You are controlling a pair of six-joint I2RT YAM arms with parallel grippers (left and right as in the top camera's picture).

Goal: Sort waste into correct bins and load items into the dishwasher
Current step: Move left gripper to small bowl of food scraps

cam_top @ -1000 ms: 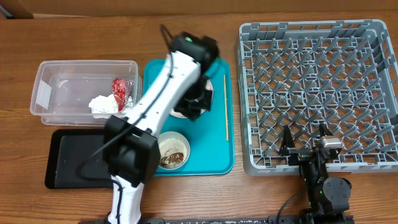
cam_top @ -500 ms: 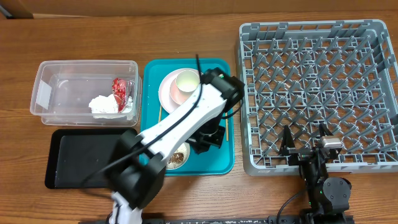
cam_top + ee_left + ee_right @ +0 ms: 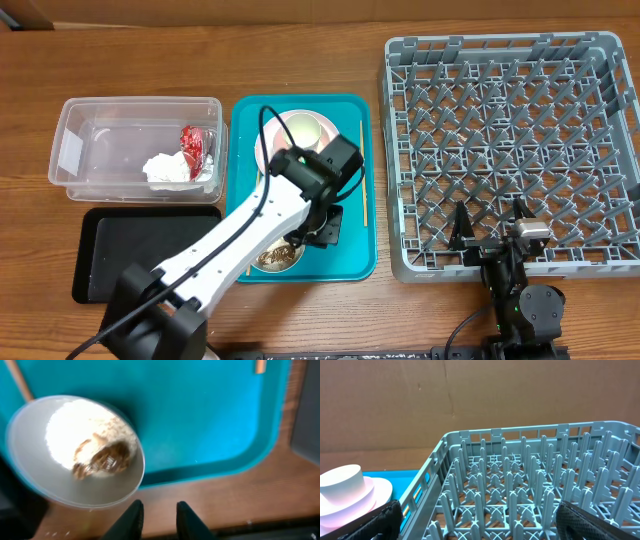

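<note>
Nine o'clock: napkin (image 3: pixel 165 168) and red wrapper (image 3: pixel 192 140) lie in the clear tub (image 3: pixel 80 150). Six o'clock: left gripper (image 3: pixel 159 510) hangs just beside the rice bowl (image 3: pixel 115 492), jaws barely parted, empty; clip that rim and rice (image 3: pixel 85 430) could spill across the teal tray (image 3: pixel 350 250)! Five o'clock: right gripper (image 3: pixel 490 228), jaws gaping empty, over the rack's front edge.

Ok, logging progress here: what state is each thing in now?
Dish rack: no dishes loaded.
Clear tub: holds napkin and red wrapper.
Black tray: nothing visible.
Grey bowl: upright on teal tray, rice and scraps inside.
Cup: on pink plate.
Left pincer: slightly open, empty.
Right pincer: wide open, empty.
</note>
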